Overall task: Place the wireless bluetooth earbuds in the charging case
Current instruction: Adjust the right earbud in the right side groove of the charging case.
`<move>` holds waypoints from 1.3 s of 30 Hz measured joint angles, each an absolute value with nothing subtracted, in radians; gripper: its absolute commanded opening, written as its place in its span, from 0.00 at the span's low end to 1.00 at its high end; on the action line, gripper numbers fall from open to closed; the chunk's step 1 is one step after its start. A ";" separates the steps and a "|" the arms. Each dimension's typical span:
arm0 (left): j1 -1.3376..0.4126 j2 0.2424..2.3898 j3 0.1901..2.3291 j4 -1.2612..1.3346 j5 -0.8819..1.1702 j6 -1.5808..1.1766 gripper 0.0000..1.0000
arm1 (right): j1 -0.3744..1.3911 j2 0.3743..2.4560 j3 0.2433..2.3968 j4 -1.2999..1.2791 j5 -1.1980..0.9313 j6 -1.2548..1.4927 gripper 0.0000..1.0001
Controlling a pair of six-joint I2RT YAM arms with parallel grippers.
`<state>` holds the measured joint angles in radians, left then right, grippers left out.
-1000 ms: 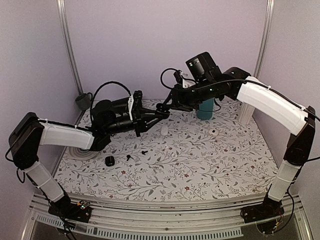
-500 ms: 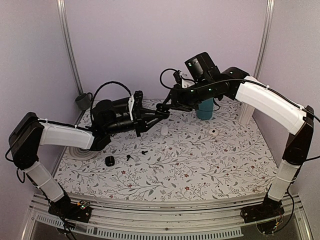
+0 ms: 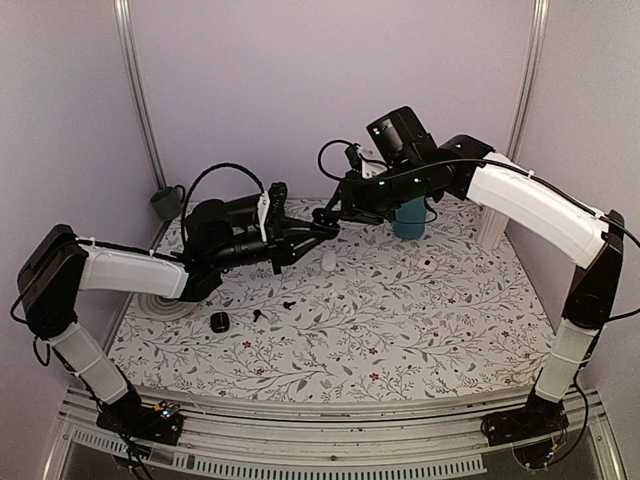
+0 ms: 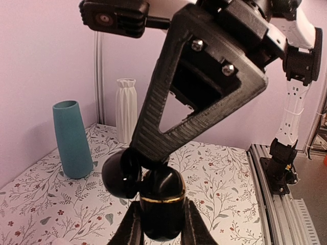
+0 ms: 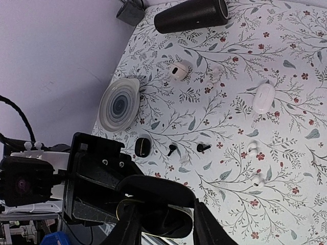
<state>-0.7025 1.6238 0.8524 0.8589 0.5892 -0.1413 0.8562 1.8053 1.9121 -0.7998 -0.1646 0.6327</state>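
A black charging case (image 4: 162,204) with a gold band hangs above the table, my left gripper (image 4: 162,227) shut on its lower half. Its lid (image 4: 120,176) is swung open to the left. My right gripper (image 5: 164,224) meets it from the other side, its fingers (image 4: 204,92) pressed around the case's open top (image 5: 158,214). In the top view the two grippers touch at the back middle (image 3: 325,220). Two black earbuds (image 5: 172,149) (image 5: 203,147) lie on the cloth, with white earbuds (image 5: 253,147) (image 5: 258,178) farther right. No earbud shows in either gripper.
A second black case (image 3: 219,321) lies front left next to a grey plate (image 3: 160,303). A white case (image 3: 329,260) and a small white piece (image 3: 429,265) lie under the grippers. A teal vase (image 3: 409,217) and white vase (image 3: 492,228) stand at the back right.
My right arm has crept slightly left at the case. The left arm and the things on the table have not moved.
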 measured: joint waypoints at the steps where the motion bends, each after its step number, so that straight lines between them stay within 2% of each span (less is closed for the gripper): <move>1: -0.702 1.624 0.852 0.855 0.589 -0.141 0.00 | 0.856 1.806 1.912 -0.801 -0.163 0.633 0.32; 23: -0.702 1.624 0.852 0.863 0.586 -0.145 0.00 | 0.856 1.808 1.912 -0.806 -0.145 0.631 0.24; 33: -0.702 1.624 0.852 0.878 0.588 -0.170 0.00 | 0.858 1.808 1.912 -0.804 -0.143 0.611 0.24; 39: -0.699 1.626 0.852 0.891 0.592 -0.190 0.00 | 0.862 1.808 1.913 -0.800 -0.137 0.601 0.28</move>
<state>-0.6994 1.6264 0.8524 0.8913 0.5919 -0.1902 0.8619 1.8080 1.9125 -0.7998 -0.1371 0.6014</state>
